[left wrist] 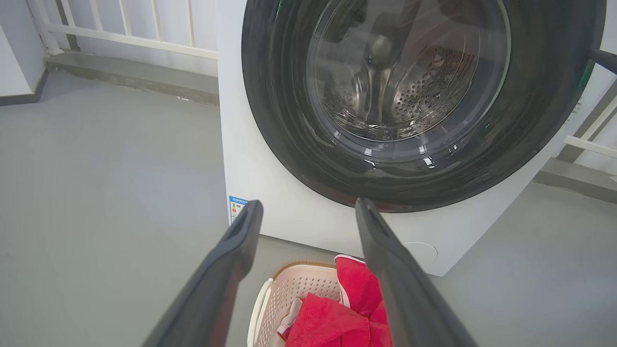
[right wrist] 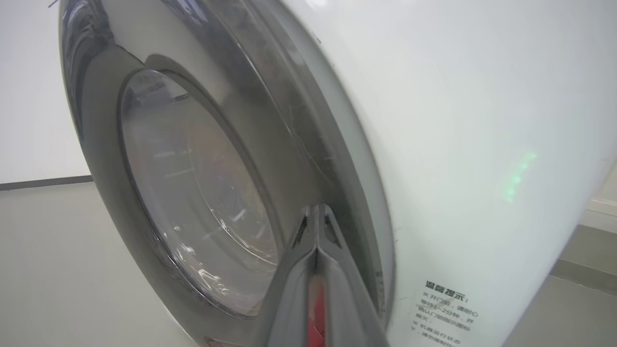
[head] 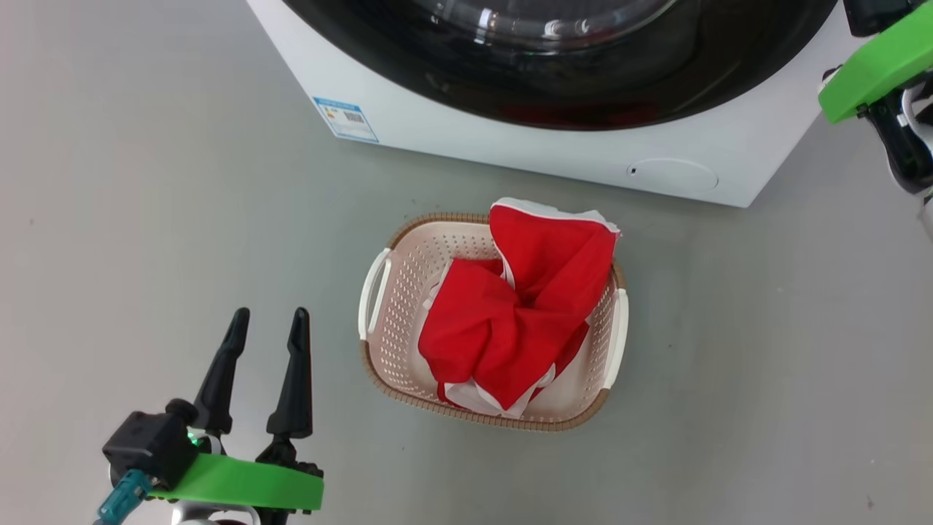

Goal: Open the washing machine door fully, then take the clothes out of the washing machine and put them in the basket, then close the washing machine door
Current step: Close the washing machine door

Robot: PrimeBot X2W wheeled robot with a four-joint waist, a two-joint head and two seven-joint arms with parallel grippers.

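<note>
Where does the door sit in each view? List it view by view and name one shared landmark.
Head view: door along the top edge, cut off.
Left wrist view: door upper centre to right, facing the camera.
Right wrist view: door left and centre, seen at a slant.
Shared landmark: the white machine framing the door.

A plain laundry area is being indicated, home or test room not being settled: a washing machine (left wrist: 274, 183) is being stood on a smooth grey floor (left wrist: 96, 193), a white railing (left wrist: 120, 39) is being seen behind the machine, and a basket (head: 408, 306) of red clothes (head: 510, 321) is being kept just in front of it.
</note>
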